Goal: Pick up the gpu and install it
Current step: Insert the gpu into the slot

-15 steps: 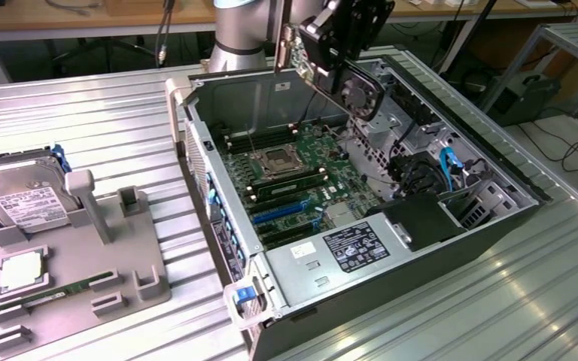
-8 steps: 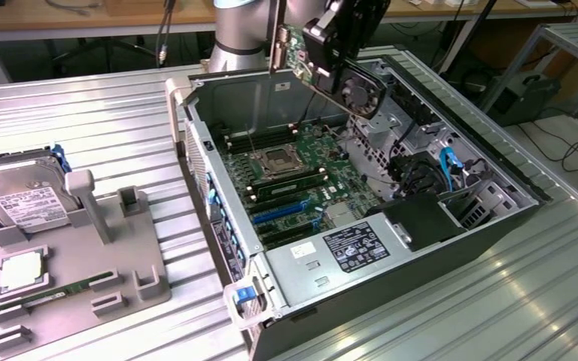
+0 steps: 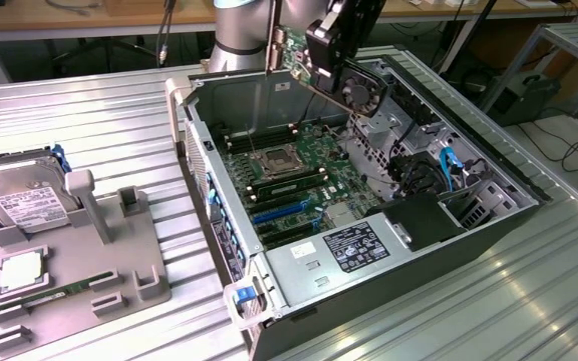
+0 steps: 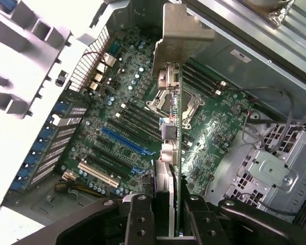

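The gpu (image 3: 354, 89) hangs over the far end of the open computer case (image 3: 490, 162), with its black fan facing the exterior view's right and a green board corner above. My gripper (image 3: 331, 37) is shut on it from above. In the wrist view the gpu (image 4: 174, 153) appears edge-on, its silver end bracket (image 4: 179, 35) pointing away, clamped by my gripper (image 4: 171, 219) between black fingers (image 4: 138, 219). Below it lies the motherboard (image 4: 214, 132) with a blue slot (image 4: 123, 143) and a white slot (image 4: 98, 174). The card is clear of the board.
On the exterior view's left a grey fixture tray (image 3: 129, 259) holds a hard drive (image 3: 23, 199), a processor (image 3: 23, 272) and a memory stick (image 3: 58, 293). Inside the case are the power supply (image 3: 354, 248), drive cages (image 3: 470, 207) and blue cables (image 3: 448, 167).
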Available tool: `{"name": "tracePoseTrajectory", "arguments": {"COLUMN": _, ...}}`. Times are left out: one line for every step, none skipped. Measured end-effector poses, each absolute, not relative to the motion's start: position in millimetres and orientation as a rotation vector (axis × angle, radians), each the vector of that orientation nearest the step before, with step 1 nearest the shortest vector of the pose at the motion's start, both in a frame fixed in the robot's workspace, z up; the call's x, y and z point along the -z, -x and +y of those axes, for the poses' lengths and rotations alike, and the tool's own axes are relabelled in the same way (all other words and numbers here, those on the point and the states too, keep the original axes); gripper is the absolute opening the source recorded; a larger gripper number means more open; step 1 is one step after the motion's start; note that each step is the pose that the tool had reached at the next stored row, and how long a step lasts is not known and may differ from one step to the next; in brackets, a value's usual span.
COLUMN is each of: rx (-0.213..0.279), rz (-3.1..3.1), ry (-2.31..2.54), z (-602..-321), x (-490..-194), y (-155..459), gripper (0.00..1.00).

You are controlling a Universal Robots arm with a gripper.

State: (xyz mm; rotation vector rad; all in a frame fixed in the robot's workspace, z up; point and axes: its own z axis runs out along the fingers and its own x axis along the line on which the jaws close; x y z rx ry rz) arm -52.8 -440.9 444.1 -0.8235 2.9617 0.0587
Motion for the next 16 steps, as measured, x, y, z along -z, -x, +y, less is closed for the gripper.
{"name": "tracePoseTrajectory", "arguments": {"rx": -0.059, "rz": 2.958, "ry": 0.837, "z": -440.9, "x": -444.1, "y": 52.8, "gripper": 0.28}}
{"name": "tracePoseTrajectory", "arguments": {"rx": -0.060, "rz": 2.954, "ry": 0.850, "z": -440.9, "x": -444.0, "y": 52.8, "gripper": 0.28}}
{"name": "tracePoseTrajectory", "arguments": {"rx": -0.060, "rz": 2.950, "ry": 0.864, "z": -440.9, "x": -444.0, "y": 52.8, "gripper": 0.28}}
{"name": "tracePoseTrajectory", "arguments": {"rx": -0.061, "rz": 2.947, "ry": 0.879, "z": -440.9, "x": -444.0, "y": 52.8, "gripper": 0.28}}
{"name": "tracePoseTrajectory", "arguments": {"rx": -0.061, "rz": 2.943, "ry": 0.892, "z": -440.9, "x": -444.1, "y": 52.8, "gripper": 0.28}}
{"name": "tracePoseTrajectory", "arguments": {"rx": -0.062, "rz": 2.938, "ry": 0.906, "z": -440.9, "x": -444.1, "y": 52.8, "gripper": 0.28}}
{"name": "tracePoseTrajectory", "arguments": {"rx": -0.062, "rz": 2.935, "ry": 0.920, "z": -440.9, "x": -444.0, "y": 52.8, "gripper": 0.28}}
{"name": "tracePoseTrajectory", "arguments": {"rx": -0.062, "rz": 2.930, "ry": 0.933, "z": -440.9, "x": -444.0, "y": 52.8, "gripper": 0.28}}
{"name": "tracePoseTrajectory", "arguments": {"rx": -0.063, "rz": 2.926, "ry": 0.947, "z": -440.9, "x": -444.1, "y": 52.8, "gripper": 0.28}}
{"name": "tracePoseTrajectory", "arguments": {"rx": -0.063, "rz": 2.922, "ry": 0.960, "z": -440.9, "x": -444.0, "y": 52.8, "gripper": 0.28}}
{"name": "tracePoseTrajectory", "arguments": {"rx": -0.064, "rz": 2.918, "ry": 0.973, "z": -440.9, "x": -444.0, "y": 52.8, "gripper": 0.28}}
{"name": "tracePoseTrajectory", "arguments": {"rx": -0.064, "rz": 2.914, "ry": 0.986, "z": -440.9, "x": -444.0, "y": 52.8, "gripper": 0.28}}
{"name": "tracePoseTrajectory", "arguments": {"rx": -0.065, "rz": 2.909, "ry": 0.999, "z": -440.9, "x": -444.0, "y": 52.8, "gripper": 0.28}}
{"name": "tracePoseTrajectory", "arguments": {"rx": -0.065, "rz": 2.905, "ry": 1.012, "z": -440.9, "x": -444.1, "y": 52.8, "gripper": 0.28}}
{"name": "tracePoseTrajectory", "arguments": {"rx": -0.066, "rz": 2.901, "ry": 1.024, "z": -440.9, "x": -444.0, "y": 52.8, "gripper": 0.28}}
{"name": "tracePoseTrajectory", "arguments": {"rx": -0.066, "rz": 2.897, "ry": 1.036, "z": -440.9, "x": -444.0, "y": 52.8, "gripper": 0.28}}
